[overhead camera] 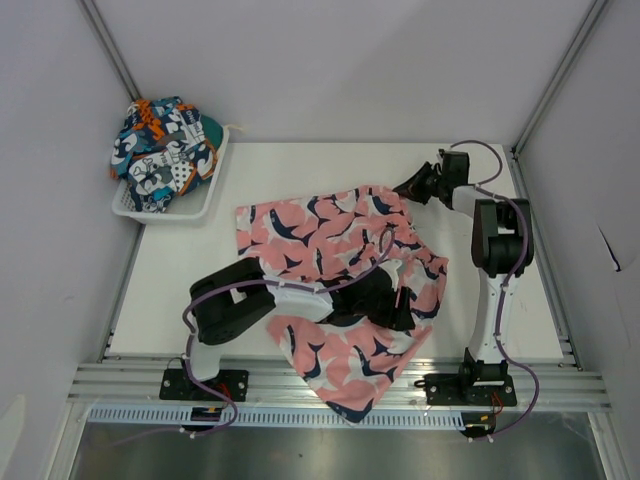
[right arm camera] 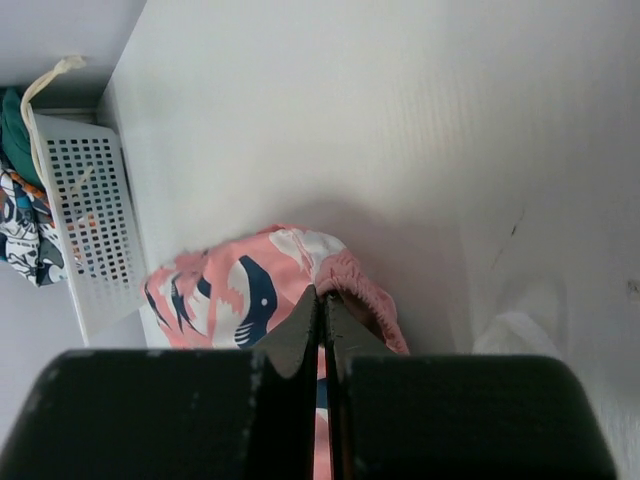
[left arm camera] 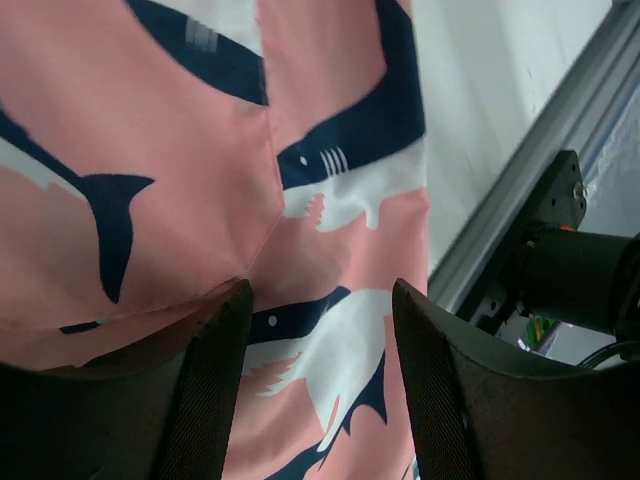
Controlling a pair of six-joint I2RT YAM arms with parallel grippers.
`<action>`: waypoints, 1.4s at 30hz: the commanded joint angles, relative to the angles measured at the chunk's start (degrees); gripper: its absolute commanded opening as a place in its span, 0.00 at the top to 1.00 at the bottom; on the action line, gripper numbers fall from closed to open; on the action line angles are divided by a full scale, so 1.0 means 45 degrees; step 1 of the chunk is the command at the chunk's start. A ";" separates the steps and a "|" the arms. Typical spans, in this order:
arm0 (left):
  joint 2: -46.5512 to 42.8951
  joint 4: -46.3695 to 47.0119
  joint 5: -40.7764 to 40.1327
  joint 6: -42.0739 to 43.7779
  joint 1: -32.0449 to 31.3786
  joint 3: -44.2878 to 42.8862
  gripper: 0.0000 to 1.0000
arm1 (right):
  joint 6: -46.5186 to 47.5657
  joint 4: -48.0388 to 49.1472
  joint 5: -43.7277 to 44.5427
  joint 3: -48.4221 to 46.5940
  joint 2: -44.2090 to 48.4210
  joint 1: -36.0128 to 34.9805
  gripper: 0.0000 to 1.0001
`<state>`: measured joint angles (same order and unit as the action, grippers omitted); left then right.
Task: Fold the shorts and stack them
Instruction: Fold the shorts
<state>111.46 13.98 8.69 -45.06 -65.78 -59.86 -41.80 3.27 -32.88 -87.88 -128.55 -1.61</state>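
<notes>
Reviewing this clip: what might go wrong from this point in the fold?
1. The pink shorts hang past the near edge of the table; a pull may drag them off.
2. The right end effector pinches only a thin edge of fabric, so it may slip.
3. The left end effector, open over creased fabric, may catch one layer only.

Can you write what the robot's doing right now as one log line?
pink shorts: unfolded on table | left pincer: open above them | right pincer: shut on their far edge | patchwork shorts: in basket
</notes>
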 commanded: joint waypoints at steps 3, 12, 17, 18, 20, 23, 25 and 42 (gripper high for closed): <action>0.1089 -0.0882 0.0003 -0.0395 -0.1337 0.0253 0.38 | -0.0865 0.0641 -0.0387 -0.1154 -0.0534 0.0723 1.00; 0.1384 -0.0704 0.0218 -0.0397 -0.1789 0.0098 0.38 | -0.1062 0.0309 -0.0856 -0.2815 -0.1608 0.1080 1.00; -0.0253 -0.0763 0.0139 -0.0027 -0.0815 0.0292 0.35 | -0.0790 0.0154 -0.1227 -0.3011 -0.1706 0.1099 1.00; -0.0644 -0.0704 0.0314 -0.0007 0.0097 0.0506 0.35 | -0.0673 0.0075 -0.1266 -0.3030 -0.1706 0.1099 1.00; -0.1986 -0.0432 0.1386 0.0032 0.1272 0.1090 0.34 | -0.0245 -0.0139 -0.1325 -0.3089 -0.1726 0.1099 1.00; -0.3553 -0.1128 0.1819 0.0711 0.3596 0.1348 0.32 | 0.0167 -0.0121 -0.1617 -0.3147 -0.1784 0.1099 1.00; -0.4785 -0.2125 0.1645 0.1260 0.5159 0.1193 0.32 | 0.0616 -0.0140 -0.1599 -0.3128 -0.1823 0.1099 1.00; -0.4087 -0.4063 -0.1089 0.2883 1.2586 -0.1093 0.31 | 0.1886 0.0427 -0.1698 -0.2094 -0.1591 0.1177 1.00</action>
<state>91.55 -3.16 7.70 -35.16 -9.54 -60.84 -36.34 4.14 -41.17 -97.71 -137.80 3.57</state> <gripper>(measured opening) 0.692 0.009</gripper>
